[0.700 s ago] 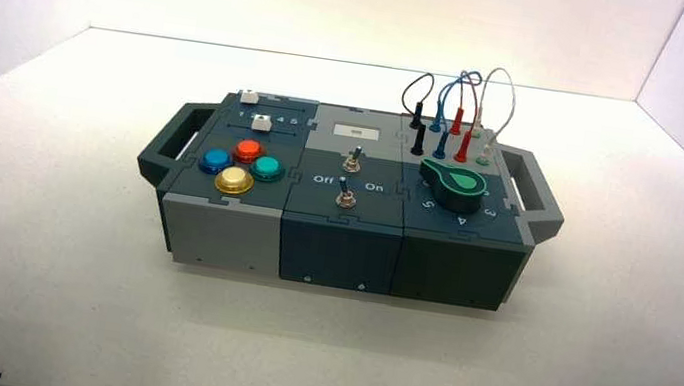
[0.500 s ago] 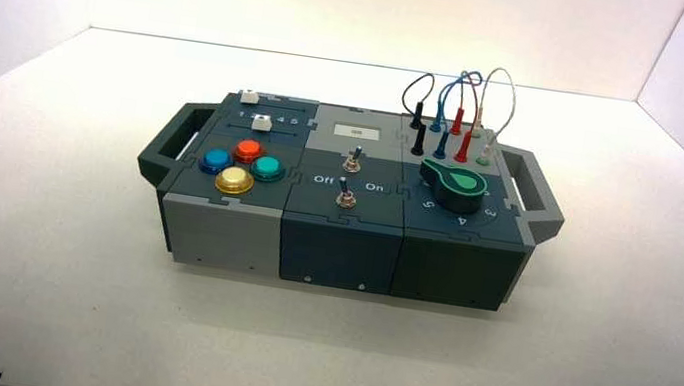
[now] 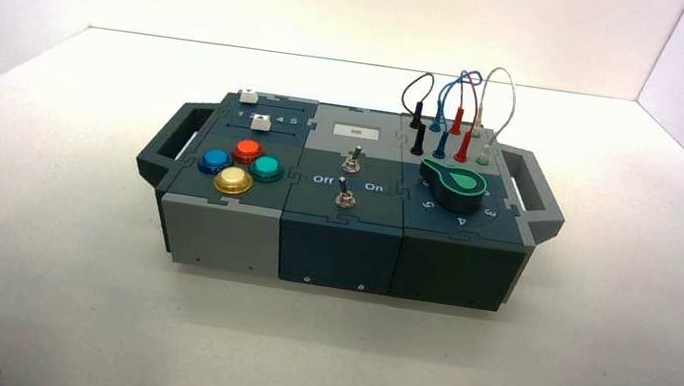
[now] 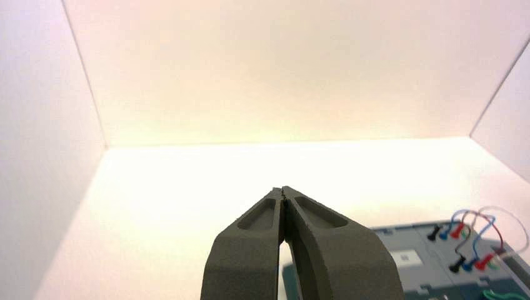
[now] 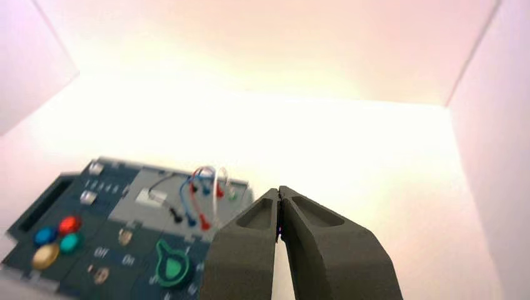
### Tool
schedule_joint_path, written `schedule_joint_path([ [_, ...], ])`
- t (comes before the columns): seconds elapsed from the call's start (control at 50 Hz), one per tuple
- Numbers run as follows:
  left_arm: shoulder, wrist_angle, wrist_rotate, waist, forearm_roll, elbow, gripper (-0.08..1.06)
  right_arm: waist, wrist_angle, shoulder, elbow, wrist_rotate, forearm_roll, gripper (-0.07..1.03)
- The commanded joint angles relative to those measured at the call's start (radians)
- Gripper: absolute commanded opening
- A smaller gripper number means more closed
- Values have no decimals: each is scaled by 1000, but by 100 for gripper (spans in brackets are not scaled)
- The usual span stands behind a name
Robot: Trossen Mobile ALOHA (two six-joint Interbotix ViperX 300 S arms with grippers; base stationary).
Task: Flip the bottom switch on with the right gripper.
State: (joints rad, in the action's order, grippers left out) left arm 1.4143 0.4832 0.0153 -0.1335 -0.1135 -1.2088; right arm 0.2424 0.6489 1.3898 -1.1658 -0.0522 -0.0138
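In the middle panel of the box (image 3: pixel 211 235), front row, between the white words "Off" and "On": the bottom switch (image 3: pixel 345 193) — a small silver toggle on a hex-nut base, lever upright or close to it; its exact throw cannot be read from here. Just behind it stands a second toggle (image 3: pixel 352 160), the same kind but unlettered, easy to mistake for it. Handling, by my judgement: rigid metal, sprung, likely to snap over with a light sideways push; smooth and narrow, so a tip could slide off — best met low on the lever from the "Off" side, pushed toward "On", no grip needed. Box itself looks heavy enough to stay put. Right gripper (image 5: pixel 279 195): fingers closed tip to tip, holding nothing, parked well back at the near right, far from the switch. Left gripper (image 4: pixel 282 194): likewise closed and empty, parked at the near left. Neighbours: coloured buttons (image 3: pixel 234 180) left, green knob (image 3: pixel 458 186) right.
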Motion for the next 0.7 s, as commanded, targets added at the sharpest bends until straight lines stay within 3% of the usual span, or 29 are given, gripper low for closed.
schedule_joint_path([
  [0.02, -106, -3, 0, -18, -14, 66, -3, 31, -5, -87, 46, -2, -35, -2],
  [0.14, -206, -2, 0, -51, -18, 138, -3, 64, -18, -163, 46, -2, -74, -2],
  [0.2, -258, 11, 0, -67, -18, 170, -3, 66, -21, -186, 48, -2, -71, -2],
  [0.36, -457, 126, 35, -132, -15, 238, -3, 66, -34, -175, 51, -2, -66, -2],
  [0.46, -578, 187, 67, -153, -14, 250, -3, 66, -37, -178, 52, -2, -64, -2],
  [0.6, -696, 241, 86, -156, -12, 252, -3, 66, -40, -210, 66, -3, -66, -2],
  [0.7, -753, 268, 112, -156, 6, 252, -3, 66, -40, -245, 83, -3, -67, -2],
])
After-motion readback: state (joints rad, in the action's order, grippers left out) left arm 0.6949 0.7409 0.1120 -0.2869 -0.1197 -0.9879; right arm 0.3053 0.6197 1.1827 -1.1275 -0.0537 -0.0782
